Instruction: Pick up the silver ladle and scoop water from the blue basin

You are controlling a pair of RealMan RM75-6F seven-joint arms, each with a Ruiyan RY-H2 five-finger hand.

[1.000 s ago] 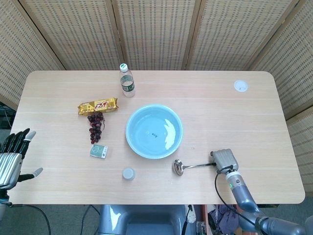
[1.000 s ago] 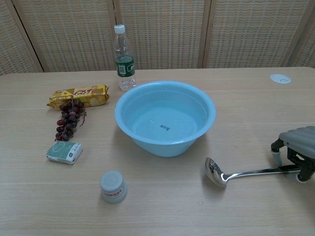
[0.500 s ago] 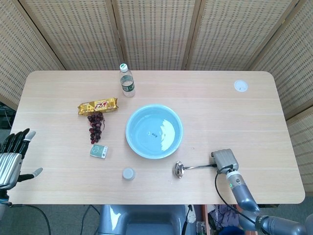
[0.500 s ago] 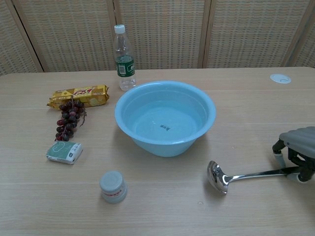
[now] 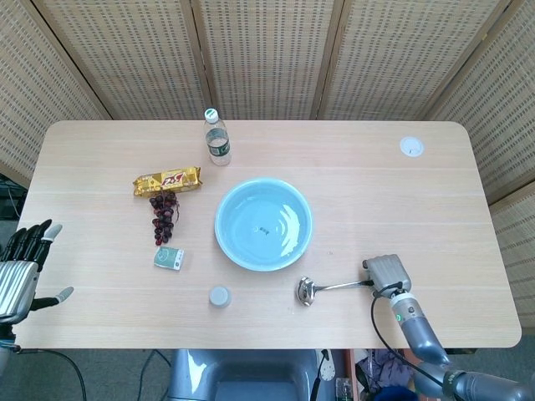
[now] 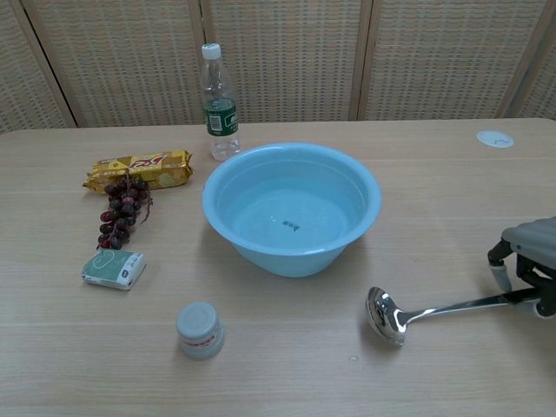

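Note:
The silver ladle (image 5: 338, 286) (image 6: 439, 307) lies on the table just right of and nearer than the blue basin (image 5: 221, 236) (image 6: 287, 257), which holds shallow water. Its bowl points toward the basin and is tipped on its side. My right hand (image 5: 384, 274) (image 6: 531, 261) covers the far end of the handle at the table's right front and grips it; the fingers are hidden under the hand's back. My left hand (image 5: 21, 269) hangs off the table's left edge with fingers spread and nothing in it. The chest view does not show it.
A water bottle (image 5: 216, 138) stands behind the basin. Left of the basin lie a yellow biscuit pack (image 5: 168, 180), dark grapes (image 5: 163, 215) and a small green packet (image 5: 169, 258). A small capped jar (image 5: 219, 296) stands near the front edge. A white disc (image 5: 410, 147) sits far right.
My right hand has closed and risen slightly, holding the end of the ladle's handle. The ladle's bowl has rolled onto its side and moved a little away from the basin.

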